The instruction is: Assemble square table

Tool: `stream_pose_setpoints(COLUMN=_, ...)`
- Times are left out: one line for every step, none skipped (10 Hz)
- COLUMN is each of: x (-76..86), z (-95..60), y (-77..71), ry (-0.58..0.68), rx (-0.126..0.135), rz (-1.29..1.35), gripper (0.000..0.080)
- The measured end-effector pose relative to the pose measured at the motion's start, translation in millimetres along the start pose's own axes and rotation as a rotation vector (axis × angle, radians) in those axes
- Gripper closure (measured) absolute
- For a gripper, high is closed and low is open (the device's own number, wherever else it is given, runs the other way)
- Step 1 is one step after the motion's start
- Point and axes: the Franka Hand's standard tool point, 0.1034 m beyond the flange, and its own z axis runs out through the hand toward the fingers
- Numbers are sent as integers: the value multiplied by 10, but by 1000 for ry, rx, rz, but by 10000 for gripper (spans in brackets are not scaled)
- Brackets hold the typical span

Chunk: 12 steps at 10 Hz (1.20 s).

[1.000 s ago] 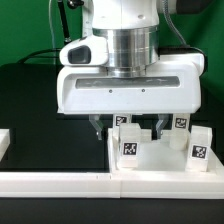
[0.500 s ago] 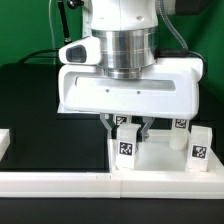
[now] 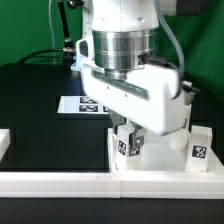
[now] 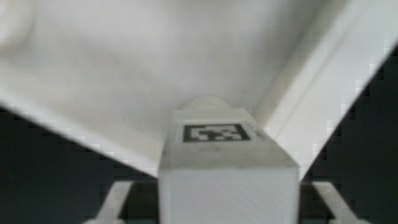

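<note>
One arm works here, its gripper [image 3: 130,128] tilted and low over the tabletop [image 3: 150,160], which lies on the black counter [image 3: 40,110] at the exterior view's right, against the near rail [image 3: 55,182].

In the exterior view I count three tagged legs. One leg [image 3: 126,143] stands under the gripper, leaning slightly, two of its tags at an angle to the camera. A second leg [image 3: 198,150] stands upright at the tabletop's corner toward the exterior view's right. A third leg [image 3: 187,118] shows only partly behind the gripper body, beside the second.

The wrist view shows one leg [image 4: 226,165] rising between the two fingers [image 4: 118,200], its plain end toward the camera and the tabletop [image 4: 160,60] with its raised rim behind it. The jaws are pinching this leg, one finger on each side.

One marker board [image 3: 78,104] lies flat on the counter behind the gripper, toward the exterior view's left; three of its tags are visible, the rest hidden by the arm. A short white piece [image 3: 4,142] sits at the exterior view's left edge, cut off by the frame.
</note>
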Motion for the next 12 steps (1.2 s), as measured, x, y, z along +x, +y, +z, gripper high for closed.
stream_pose_setpoints(x=14, z=-5, y=-5, ry=-25, rx=12, rz=150, gripper=506)
stream_pose_setpoints(x=15, z=-9, y=-9, ry=-31, rx=14, rz=237, gripper=506)
stream_pose_setpoints(x=18, z=-7, y=-6, ry=-30, rx=12, rz=294, gripper=506)
stream_pose_setpoints(x=13, z=7, y=0, ry=-30, rx=9, rz=348, gripper=407)
stream_pose_setpoints(x=11, z=8, y=-3, ry=-30, rx=10, rz=350, gripper=271)
stream_pose_setpoints(x=11, z=12, y=1, ry=-13, rx=7, rz=232, gripper=271)
stream_pose_setpoints(x=-28, z=21, y=-6, ry=27, rx=-4, rz=21, gripper=174)
stream_pose_setpoints(x=-90, z=2, y=-50, ry=41, rx=5, rz=-177, gripper=174)
stream_pose_setpoints(x=-131, z=-2, y=-45, ry=38, rx=5, rz=-299, gripper=154)
stream_pose_setpoints(x=-109, z=9, y=-36, ry=38, rx=3, rz=-308, gripper=151)
stream_pose_setpoints(x=-100, z=8, y=-35, ry=40, rx=0, rz=-389, gripper=151)
stream_pose_setpoints(x=-100, z=9, y=-34, ry=40, rx=0, rz=-429, gripper=150)
